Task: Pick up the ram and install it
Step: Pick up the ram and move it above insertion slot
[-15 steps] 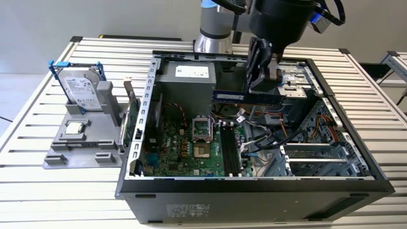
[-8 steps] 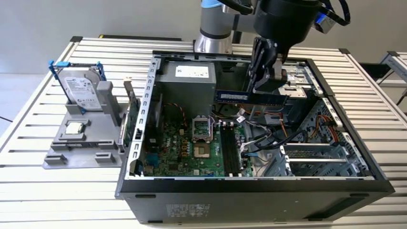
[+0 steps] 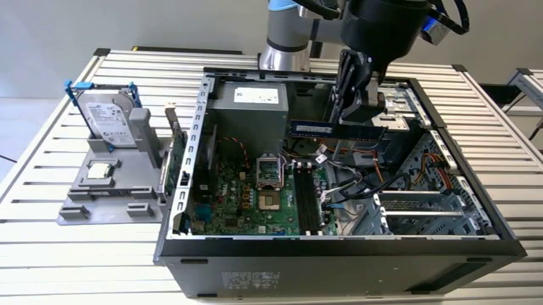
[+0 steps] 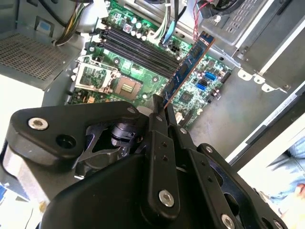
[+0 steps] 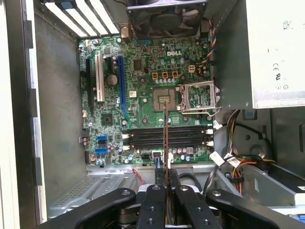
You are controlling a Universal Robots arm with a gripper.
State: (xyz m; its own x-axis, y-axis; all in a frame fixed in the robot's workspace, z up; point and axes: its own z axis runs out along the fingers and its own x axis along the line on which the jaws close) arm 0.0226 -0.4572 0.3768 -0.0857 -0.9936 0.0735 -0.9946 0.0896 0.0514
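**Ram** (image 3: 334, 129) – dark-blue stick with a pale label, held level and on edge in the air inside the open computer case (image 3: 339, 246), above the motherboard (image 3: 246, 194) and apart from it. In the second wrist view the ram (image 4: 188, 66) shows its chip side. In the first wrist view the ram (image 5: 165, 138) shows as a thin edge-on line crossing over the memory slots (image 5: 143, 136).

**Gripper** (image 3: 360, 119) – black, reaching down from the arm into the far part of the case. Its fingers are clamped near the middle of the ram, and both wrist views show them pressed on either face of the stick (image 4: 159, 109) (image 5: 167, 180).

**Motherboard fittings** – a row of black memory slots (image 3: 307, 198) under the ram, with the CPU socket (image 3: 269, 173) just beside them, its metal frame raised.

**Power supply** (image 3: 251, 105) – grey box at the far end of the case.

**Grey fixture** (image 3: 109, 206) – on the slatted table (image 3: 76, 260), left of the case in the exterior view. It carries an upright hard drive (image 3: 110, 118) in a blue-tabbed frame and, nearer, a small square CPU chip (image 3: 100, 170) lying flat.
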